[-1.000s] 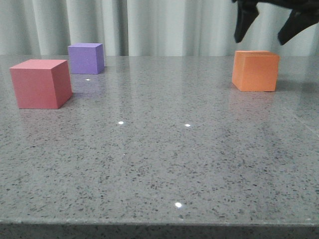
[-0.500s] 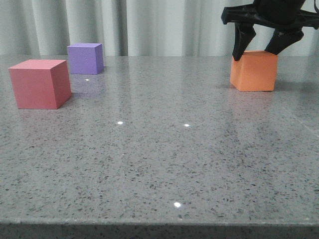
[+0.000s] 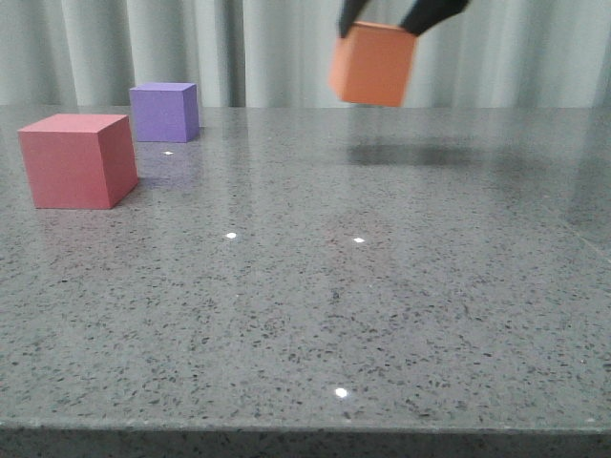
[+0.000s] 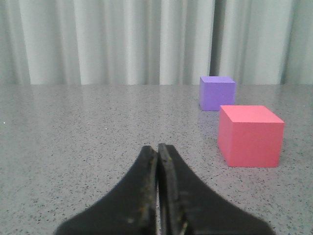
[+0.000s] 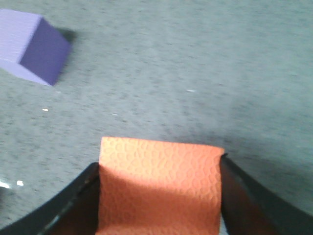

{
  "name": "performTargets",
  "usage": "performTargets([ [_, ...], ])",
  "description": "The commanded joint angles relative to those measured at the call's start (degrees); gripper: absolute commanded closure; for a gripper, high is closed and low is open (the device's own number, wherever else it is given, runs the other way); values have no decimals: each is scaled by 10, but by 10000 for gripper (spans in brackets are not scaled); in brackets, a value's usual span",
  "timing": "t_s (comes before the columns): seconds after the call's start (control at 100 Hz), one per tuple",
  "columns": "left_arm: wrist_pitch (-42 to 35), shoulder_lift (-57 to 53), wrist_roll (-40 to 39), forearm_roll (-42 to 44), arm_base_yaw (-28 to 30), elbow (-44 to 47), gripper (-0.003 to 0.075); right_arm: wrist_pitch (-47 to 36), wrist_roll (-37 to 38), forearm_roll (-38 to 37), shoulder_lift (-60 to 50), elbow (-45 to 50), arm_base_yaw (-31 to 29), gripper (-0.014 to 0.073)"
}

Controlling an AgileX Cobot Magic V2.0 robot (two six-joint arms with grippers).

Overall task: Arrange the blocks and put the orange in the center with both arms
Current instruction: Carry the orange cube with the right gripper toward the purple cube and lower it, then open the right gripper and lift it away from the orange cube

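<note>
The orange cube (image 3: 373, 64) hung in the air above the far side of the grey speckled table (image 3: 315, 305), slightly tilted, pinched between the black fingers of the right gripper (image 3: 389, 17), whose jaws clamped its two opposite sides. Its shadow lay on the tabletop beneath it. The red-pink cube (image 3: 77, 159) sat at the left, with the purple cube (image 3: 164, 112) behind it, apart from it, near the pale curtain (image 3: 239, 48).

Only the right wrist view showed the orange cube's finely ridged surface, with the purple cube on the table beyond. Only the left wrist view showed the left gripper (image 4: 157, 196), low over the table, its jaws pressed together on nothing, well apart from the two resting cubes.
</note>
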Motion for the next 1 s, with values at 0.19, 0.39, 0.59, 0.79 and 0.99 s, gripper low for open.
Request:
performTargets([
  [0.19,-46,-21,-1,0,0,24,741,-36,38,-1,51,-101,56,321],
  [0.39,-46,-21,-1,0,0,24,741,-20,62,-4,84,-123,66,321],
  [0.59,-46,-21,-1,0,0,24,741,-6,63,-7,91,-123,66,251],
  [0.79,-46,-21,-1,0,0,24,741,-9,63,-7,90,-123,67,36],
  [0.99,-46,-21,-1,0,0,24,741,2,63,-7,84,-123,66,11],
])
